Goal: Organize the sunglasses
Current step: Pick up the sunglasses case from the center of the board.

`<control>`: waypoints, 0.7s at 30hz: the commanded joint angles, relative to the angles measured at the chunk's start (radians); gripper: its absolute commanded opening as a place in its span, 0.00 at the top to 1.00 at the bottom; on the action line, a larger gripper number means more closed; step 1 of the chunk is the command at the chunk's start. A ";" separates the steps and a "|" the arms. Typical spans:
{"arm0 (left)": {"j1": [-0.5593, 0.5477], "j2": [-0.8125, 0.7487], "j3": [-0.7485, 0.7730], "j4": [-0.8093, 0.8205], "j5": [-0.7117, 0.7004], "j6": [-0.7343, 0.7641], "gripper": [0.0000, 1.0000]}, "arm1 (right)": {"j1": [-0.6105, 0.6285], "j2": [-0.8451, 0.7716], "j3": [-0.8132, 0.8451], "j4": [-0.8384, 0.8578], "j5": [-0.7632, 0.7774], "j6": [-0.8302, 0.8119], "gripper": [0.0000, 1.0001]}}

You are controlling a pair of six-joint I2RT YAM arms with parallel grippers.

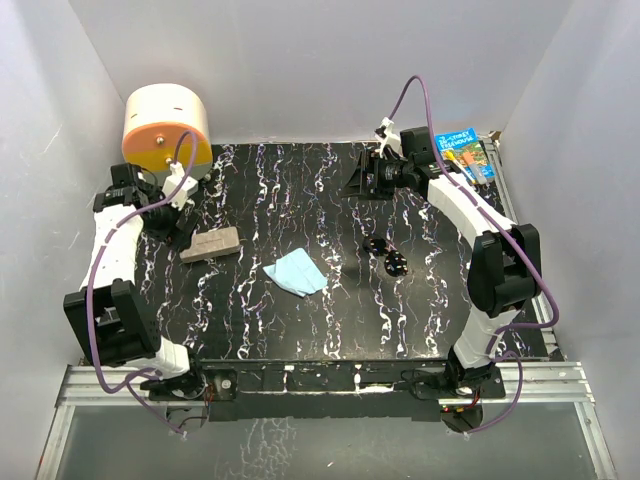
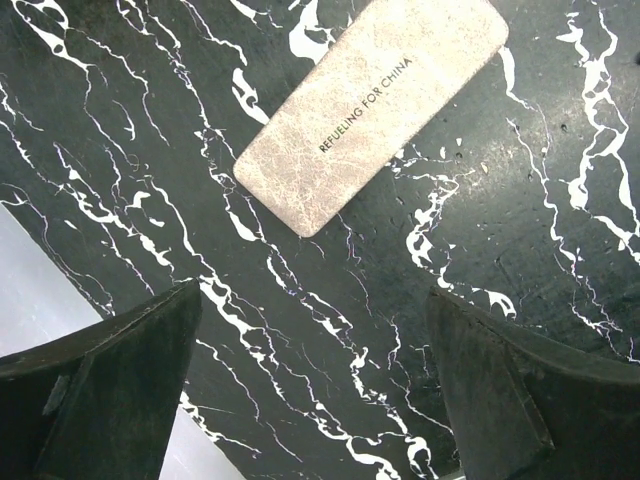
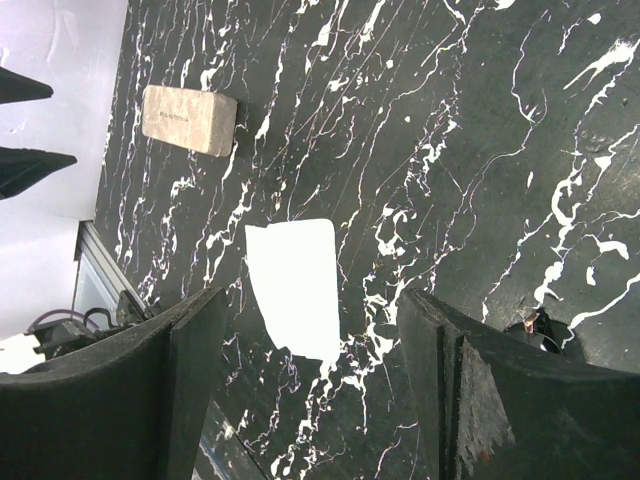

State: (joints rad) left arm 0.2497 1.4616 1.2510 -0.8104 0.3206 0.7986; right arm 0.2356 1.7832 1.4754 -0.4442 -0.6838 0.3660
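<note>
Left gripper [image 2: 312,300] fills the foreground of its wrist view, jaws spread wide, nothing between them. Right gripper [image 3: 312,300] likewise agape, holding nothing. Sunglasses [image 1: 387,256] lie on the marbled black table [image 1: 300,200], right of centre, apart from both grippers. Light-blue cloth [image 1: 296,272] lies near them on the left, not touching. Grey-brown case [image 1: 210,244] farther left, closed, just ahead of the left gripper. Cream-and-orange drum [image 1: 167,128] at the back left corner.

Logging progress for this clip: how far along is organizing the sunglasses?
Done: nothing visible. The sunglasses lie loose on the table, the case sits closed, the cloth lies between them. In hand: nothing; left gripper and right gripper are both open and empty. Left: apparently the whole job.
</note>
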 commanded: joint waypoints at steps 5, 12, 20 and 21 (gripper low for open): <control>0.005 -0.035 0.015 -0.012 0.031 0.028 0.03 | -0.004 -0.020 0.026 0.051 -0.010 -0.006 0.25; 0.005 -0.089 -0.020 0.012 0.038 0.071 0.03 | -0.003 -0.020 0.025 0.050 -0.008 -0.007 0.25; 0.005 -0.080 -0.065 0.002 0.020 0.187 0.03 | -0.003 -0.014 0.020 0.050 -0.014 -0.013 0.25; 0.005 -0.079 -0.067 0.000 0.028 0.197 0.03 | -0.002 -0.014 0.021 0.047 -0.015 -0.014 0.25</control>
State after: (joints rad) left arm 0.2497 1.4086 1.1999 -0.7895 0.3218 0.9108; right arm 0.2356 1.7832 1.4757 -0.4446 -0.6838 0.3668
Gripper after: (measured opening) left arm 0.970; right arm 0.745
